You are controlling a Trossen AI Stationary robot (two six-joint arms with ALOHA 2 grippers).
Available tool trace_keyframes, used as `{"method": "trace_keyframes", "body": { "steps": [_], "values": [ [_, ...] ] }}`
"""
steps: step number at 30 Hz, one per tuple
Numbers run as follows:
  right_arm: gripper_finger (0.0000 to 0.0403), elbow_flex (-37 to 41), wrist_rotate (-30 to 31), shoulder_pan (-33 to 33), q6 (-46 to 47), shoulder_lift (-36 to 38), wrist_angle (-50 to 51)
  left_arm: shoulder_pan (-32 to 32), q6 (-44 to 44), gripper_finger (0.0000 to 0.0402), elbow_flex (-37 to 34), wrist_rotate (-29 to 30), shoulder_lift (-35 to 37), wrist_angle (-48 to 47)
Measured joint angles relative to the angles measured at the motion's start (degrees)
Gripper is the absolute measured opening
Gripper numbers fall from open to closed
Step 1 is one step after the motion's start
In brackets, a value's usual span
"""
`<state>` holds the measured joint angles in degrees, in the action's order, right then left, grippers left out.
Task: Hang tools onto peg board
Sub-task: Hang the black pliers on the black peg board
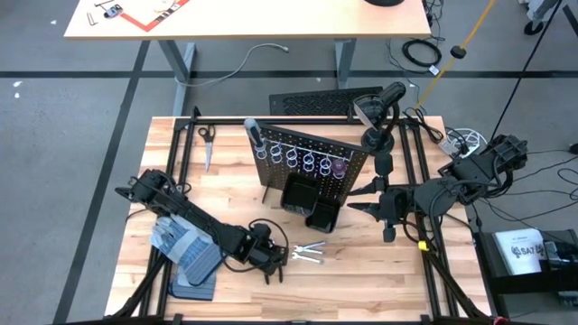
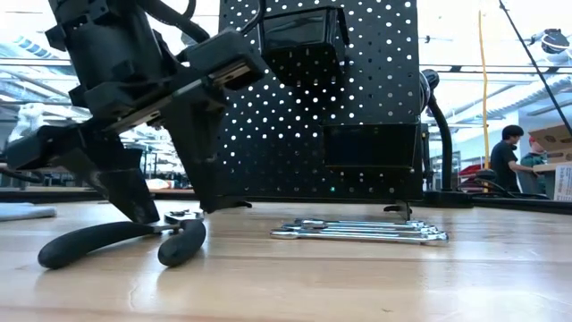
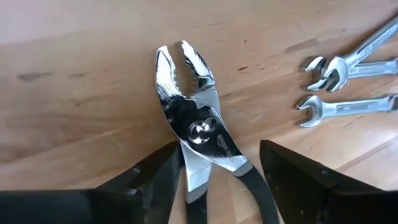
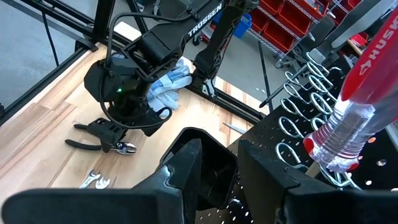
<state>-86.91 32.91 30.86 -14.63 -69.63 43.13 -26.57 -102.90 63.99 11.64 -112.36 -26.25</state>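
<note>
Wooden table (image 1: 361,280), black frame rails along both sides. Bare wood open at the front and to the right of the wrenches (image 1: 309,253). More crowded on the left: blue-grey gloves (image 1: 176,239) lying under the left arm near the front-left corner. Scissors (image 1: 206,140) lying flat near the back-left, well apart from the work.

Peg board (image 1: 312,158) upright mid-table, with a row of silver rings along its face and a black bin (image 1: 298,194) hung below them. Red-handled screwdriver (image 4: 354,106) standing in a ring at the board's right end, handle up.

Left claw (image 3: 217,155) low over the pliers (image 3: 196,118), in front of the board and just left of the wrenches. Fingers apart, straddling the two black handles behind the pivot, not clamped. One finger (image 3: 155,180) against a handle, the other clear of it.

Pliers flat on the wood. Long axis roughly front to back, silver head toward the board side, handles spread toward the front edge. Nose slightly parted.

Wrenches side by side, flat, near the pliers but not touching. Long axes across the table, open ends toward the pliers.

Right claw (image 1: 361,199) waiting just off the board's right end, pointed toward the board. Fingers a little apart, nothing between them.
</note>
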Motion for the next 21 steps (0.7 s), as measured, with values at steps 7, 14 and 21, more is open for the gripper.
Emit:
{"method": "trace_keyframes", "body": {
  "steps": [7, 14, 21],
  "values": [
    [0.0100, 0.0, 0.0, 0.0, 0.3, 0.0, 0.0, 0.0, 4.7, 0.0158, 0.0, 0.9, -0.1, -2.0],
    [0.0100, 0.0, 0.0, 0.0, 0.5, 0.0, -0.1, 0.0, 8.7, 0.0119, 0.0, 1.7, -0.1, -2.8],
    [0.0100, 0.0, 0.0, 0.0, 0.6, 0.0, -0.9, 0.1, 12.4, 0.0115, 0.0, 2.0, -0.1, -2.5]
  ]
}}
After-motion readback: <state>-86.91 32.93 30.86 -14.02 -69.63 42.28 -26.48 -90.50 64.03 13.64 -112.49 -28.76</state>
